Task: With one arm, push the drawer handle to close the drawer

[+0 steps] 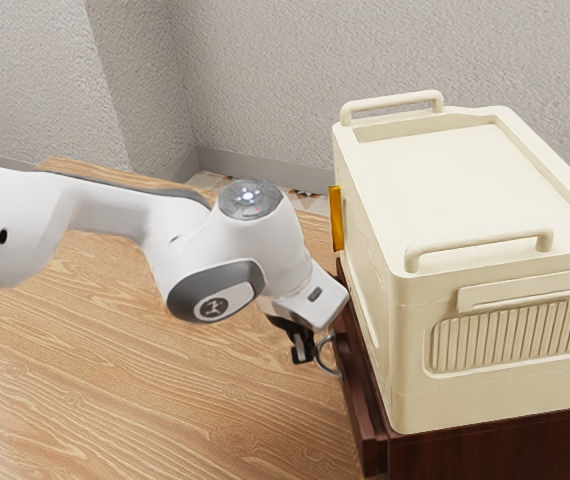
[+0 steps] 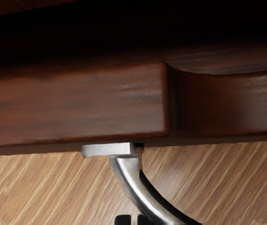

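My gripper [image 1: 303,348] is at the front of the dark wood cabinet [image 1: 495,440], beside the curved metal handle [image 1: 327,366]. Its black fingers stand nearly together, and the handle is not between them. In the wrist view the gripper [image 2: 134,220] has its two tips side by side, with the silver handle [image 2: 129,177] curving down close against them; contact is unclear. The handle's flat base meets the brown drawer front [image 2: 77,108]. Dark shadow lies behind the drawer front's edge. How far the drawer stands out is hard to judge.
A large cream box [image 1: 455,190] with raised handles sits on top of the cabinet, close to my hand. An orange-yellow piece [image 1: 337,218] is at the box's left side. Wooden floor or tabletop [image 1: 145,380] spreads below the arm; textured walls stand behind.
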### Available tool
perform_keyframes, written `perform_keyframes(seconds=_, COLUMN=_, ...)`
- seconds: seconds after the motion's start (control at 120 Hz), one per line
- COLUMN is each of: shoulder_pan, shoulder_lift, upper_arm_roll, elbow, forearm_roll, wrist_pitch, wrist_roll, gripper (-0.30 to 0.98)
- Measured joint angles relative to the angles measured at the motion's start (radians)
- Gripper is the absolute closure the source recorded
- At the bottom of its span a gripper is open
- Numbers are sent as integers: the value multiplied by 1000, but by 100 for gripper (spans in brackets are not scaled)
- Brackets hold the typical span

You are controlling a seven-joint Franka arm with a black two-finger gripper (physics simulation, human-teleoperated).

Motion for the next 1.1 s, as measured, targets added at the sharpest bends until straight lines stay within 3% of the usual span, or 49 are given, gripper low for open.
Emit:
perform_keyframes(seconds=0.225, shoulder_pan=-18, shoulder_lift=77, upper_arm_roll=-2, elbow=91, forearm_roll=8, wrist_pitch=-1, wrist_roll=68, gripper=79)
perform_keyframes(seconds=0.367, shoulder_pan=-35, shoulder_lift=59, upper_arm_roll=1, elbow=78, forearm_roll=-1, wrist_pitch=-2, wrist_roll=76, gripper=79)
perform_keyframes(seconds=0.517, shoulder_pan=-64, shoulder_lift=-143, upper_arm_roll=3, elbow=-105, forearm_roll=-36, wrist_pitch=14, wrist_roll=40, gripper=79)
perform_keyframes(seconds=0.608, shoulder_pan=86, shoulder_lift=-345, upper_arm_roll=-34, elbow=-189, forearm_roll=-43, wrist_pitch=-36, wrist_roll=-13, gripper=78)
perform_keyframes(seconds=0.667, shoulder_pan=198, shoulder_lift=-407, upper_arm_roll=-69, elbow=-179, forearm_roll=-48, wrist_pitch=-86, wrist_roll=-79, gripper=69)
perform_keyframes(seconds=0.725, shoulder_pan=294, shoulder_lift=-420, upper_arm_roll=-38, elbow=-126, forearm_roll=-99, wrist_pitch=-121, wrist_roll=-164, gripper=56)
perform_keyframes(seconds=0.825, shoulder_pan=348, shoulder_lift=-291, upper_arm_roll=32, elbow=200, forearm_roll=-153, wrist_pitch=-302, wrist_roll=-372, gripper=35)
perform_keyframes(seconds=0.883, shoulder_pan=359, shoulder_lift=-253, upper_arm_roll=85, elbow=286, forearm_roll=-168, wrist_pitch=-417, wrist_roll=-492, gripper=27)
perform_keyframes(seconds=1.1, shoulder_pan=359, shoulder_lift=-315, upper_arm_roll=129, elbow=206, forearm_roll=-104, wrist_pitch=-651, wrist_roll=-819, gripper=10)
